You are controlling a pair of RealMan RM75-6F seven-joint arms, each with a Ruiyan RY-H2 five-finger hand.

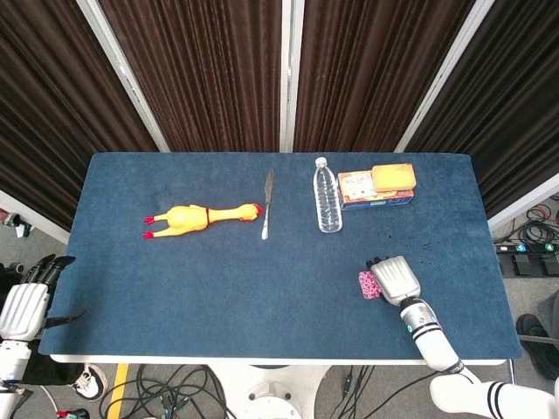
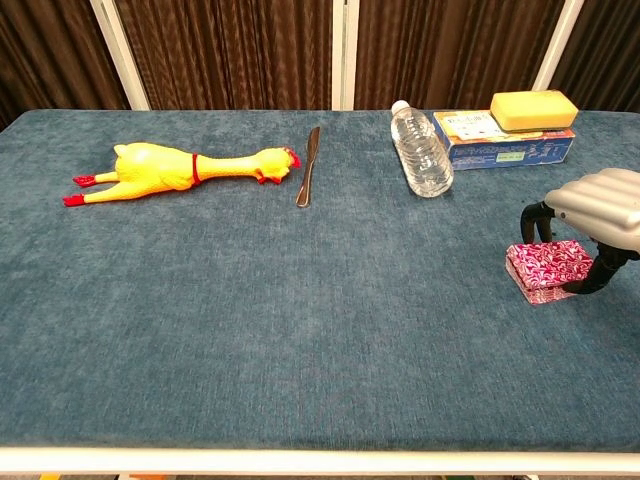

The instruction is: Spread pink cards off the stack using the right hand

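The pink patterned card stack [image 2: 548, 270] lies on the blue table near the right front; in the head view only its left end [image 1: 368, 285] shows. My right hand [image 2: 600, 205] arches over it, palm down. One dark fingertip touches the far edge and the thumb presses the near right edge, so the hand pinches the stack. The head view shows the same right hand [image 1: 395, 279] covering most of the stack. Beyond the table's left front corner, my left hand [image 1: 26, 297] hangs with its fingers apart and holds nothing.
A yellow rubber chicken [image 2: 180, 168] lies at the back left, with a table knife [image 2: 308, 166] beside it. A water bottle [image 2: 420, 152] lies behind the stack. A blue box [image 2: 500, 140] topped by a yellow sponge [image 2: 534, 109] sits at the back right.
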